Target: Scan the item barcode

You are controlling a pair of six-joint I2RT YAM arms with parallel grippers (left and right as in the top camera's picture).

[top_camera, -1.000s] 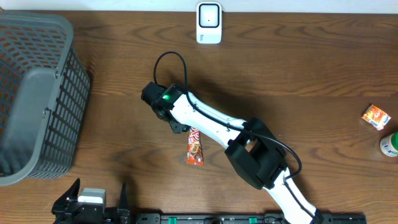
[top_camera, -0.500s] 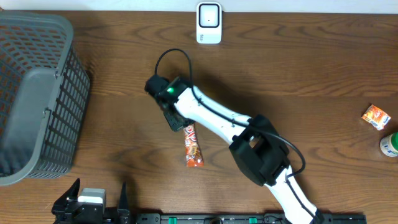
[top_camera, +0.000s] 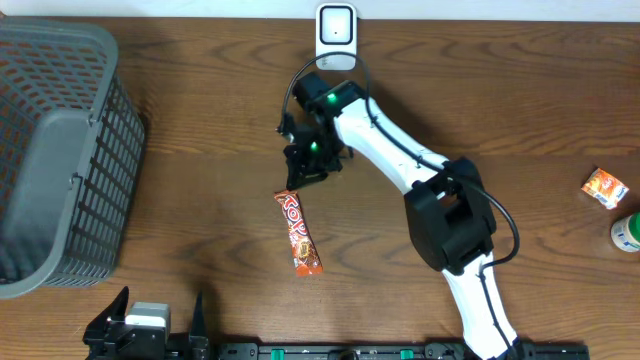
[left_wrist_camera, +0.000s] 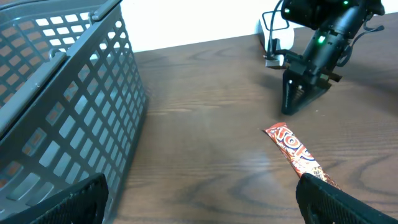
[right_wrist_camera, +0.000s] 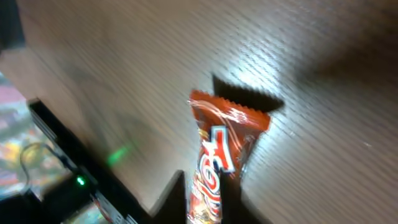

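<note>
Retreating toward scanner [top_camera: 336,37], right hand [top_camera: 303,172] narrowly parted, candy bar [top_camera: 299,233] now released, turned.

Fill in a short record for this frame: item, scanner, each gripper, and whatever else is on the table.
item: candy bar, lying flat on the table, not held
scanner: white unit at the far table edge
right gripper: pointing down between scanner and candy bar, holding nothing; open or shut unclear
left gripper: open, empty, at the near edge
other: grey basket on the left; orange packet and small container far right
</note>
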